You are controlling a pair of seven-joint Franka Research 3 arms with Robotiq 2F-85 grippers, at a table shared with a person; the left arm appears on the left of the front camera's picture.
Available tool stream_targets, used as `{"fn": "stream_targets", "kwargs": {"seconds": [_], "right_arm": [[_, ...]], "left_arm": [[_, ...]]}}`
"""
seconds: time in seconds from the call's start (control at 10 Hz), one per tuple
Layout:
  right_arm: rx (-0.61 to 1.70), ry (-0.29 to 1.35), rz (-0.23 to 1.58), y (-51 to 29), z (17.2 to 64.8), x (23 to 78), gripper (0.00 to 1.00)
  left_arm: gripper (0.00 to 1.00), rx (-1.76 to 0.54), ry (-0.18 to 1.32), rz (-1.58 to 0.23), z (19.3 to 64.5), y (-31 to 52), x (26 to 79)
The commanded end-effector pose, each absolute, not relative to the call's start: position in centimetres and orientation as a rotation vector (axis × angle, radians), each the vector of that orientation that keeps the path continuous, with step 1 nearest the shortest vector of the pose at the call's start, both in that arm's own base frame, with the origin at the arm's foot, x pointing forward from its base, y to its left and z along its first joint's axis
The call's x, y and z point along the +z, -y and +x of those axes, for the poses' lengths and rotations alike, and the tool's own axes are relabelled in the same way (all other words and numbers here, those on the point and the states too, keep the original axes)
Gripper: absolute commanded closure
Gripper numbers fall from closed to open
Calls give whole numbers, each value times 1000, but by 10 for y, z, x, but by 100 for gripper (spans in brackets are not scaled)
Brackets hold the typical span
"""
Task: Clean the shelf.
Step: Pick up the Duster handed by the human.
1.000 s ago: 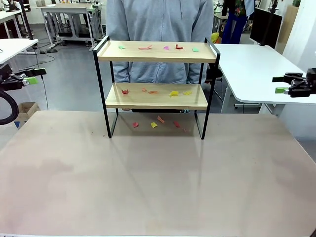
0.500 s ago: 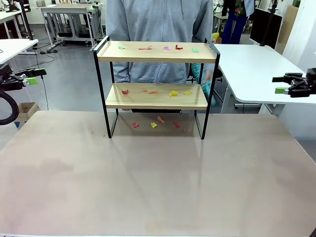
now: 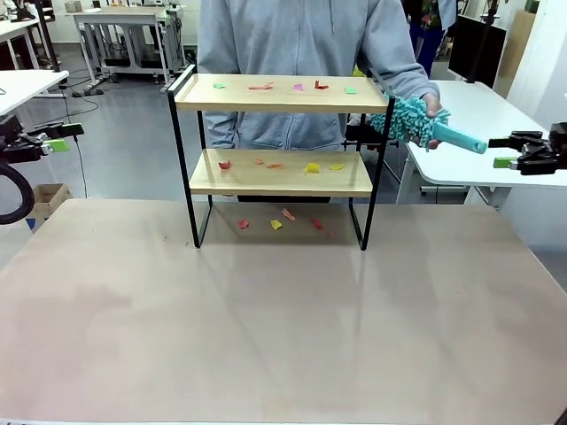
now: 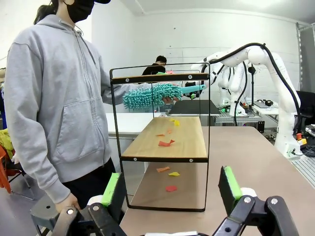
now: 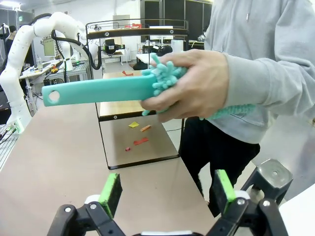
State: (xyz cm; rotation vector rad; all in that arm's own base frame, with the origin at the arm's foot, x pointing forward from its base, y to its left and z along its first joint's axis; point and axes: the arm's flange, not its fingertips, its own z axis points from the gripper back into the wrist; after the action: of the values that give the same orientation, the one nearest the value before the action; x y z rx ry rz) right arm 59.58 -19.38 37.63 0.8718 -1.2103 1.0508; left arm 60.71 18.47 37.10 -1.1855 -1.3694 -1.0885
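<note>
The shelf (image 3: pixel 282 174) stands at the far middle of the table, with coloured paper scraps (image 3: pixel 312 167) on both boards and on the table beneath it. A person behind it holds a teal fluffy duster (image 3: pixel 409 120) in one hand, its handle (image 3: pixel 461 140) pointing at my right gripper (image 3: pixel 498 151). That gripper is open and a little short of the handle. In the right wrist view the handle (image 5: pixel 98 90) hangs above my open right gripper (image 5: pixel 166 192), with the hand (image 5: pixel 192 86) around the fluffy end. My left gripper (image 3: pixel 60 136) is open and empty at the far left, looking at the shelf (image 4: pixel 165 142) end-on.
The brown table (image 3: pixel 283 328) is bare in front of the shelf. A white table (image 3: pixel 461 115) stands at the right behind the duster, and another (image 3: pixel 22 84) at the far left. A cardboard box (image 3: pixel 49 199) sits on the floor at the left.
The person's hand has brought the teal duster up from behind the shelf's right post and out toward my right gripper. Neither arm has moved.
</note>
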Motion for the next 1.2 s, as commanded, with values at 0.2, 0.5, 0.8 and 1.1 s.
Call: {"fn": "stream_targets", "kwargs": {"seconds": [0.2,0.5,0.8,1.1], "right_arm": [[1055,1214,870,193,596,378,0],[1055,1214,870,193,596,378,0],[1055,1214,870,193,596,378,0],[1045,1187,788,197,588,399,0]], "left_arm": [[0,-1098,1366,-1184,606,-184,372],[0,-1098,1366,-1184,606,-184,372],[0,-1098,1366,-1184,606,-184,372],[0,-1098,1366,-1184,606,-184,372]]}}
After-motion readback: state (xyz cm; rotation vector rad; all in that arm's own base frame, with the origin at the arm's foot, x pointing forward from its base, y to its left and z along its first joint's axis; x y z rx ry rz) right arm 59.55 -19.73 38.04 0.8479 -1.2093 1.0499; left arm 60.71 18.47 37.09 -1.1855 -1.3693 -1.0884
